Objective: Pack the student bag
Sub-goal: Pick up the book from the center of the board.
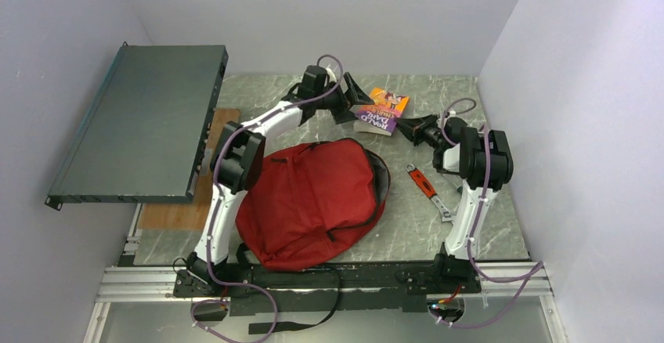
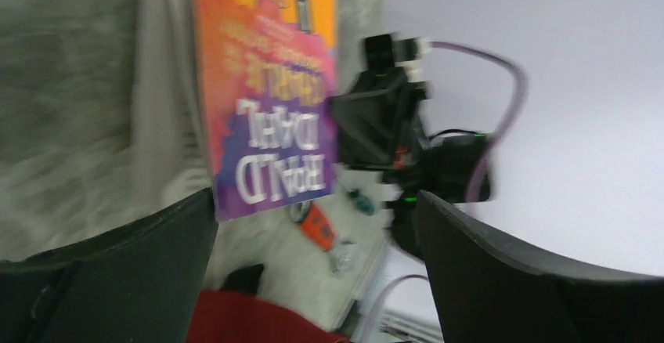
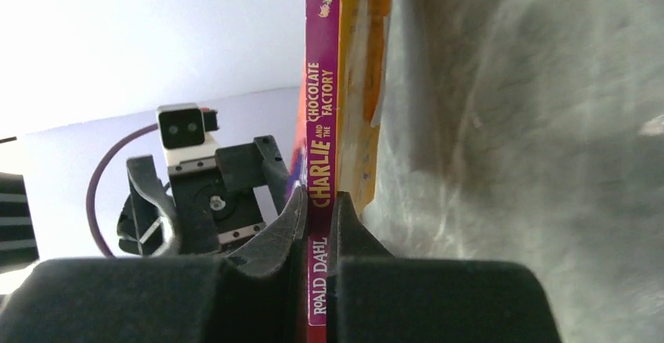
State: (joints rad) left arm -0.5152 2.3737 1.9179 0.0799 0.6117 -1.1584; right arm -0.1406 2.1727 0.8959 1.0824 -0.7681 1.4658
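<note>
Red student bag (image 1: 313,202): lies mid-table between the arms; its mouth seems barely parted, though the overhead view is poor.
Right gripper (image 3: 317,225): clamped on the book (image 1: 381,112) at its spine.
Left gripper (image 1: 356,100): jaws wide, beside the book, holding nothing.
Risk: pinched at one end, the book may droop or slip; limp fabric could snag its corner.
Count: one student bag, one book, one orange-handled tool (image 1: 424,182), two grippers.

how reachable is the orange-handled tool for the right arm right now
Probably not yet: the orange-handled tool lies uncovered beside the right arm, but its jaws are shut on the Roald Dahl book.
</note>
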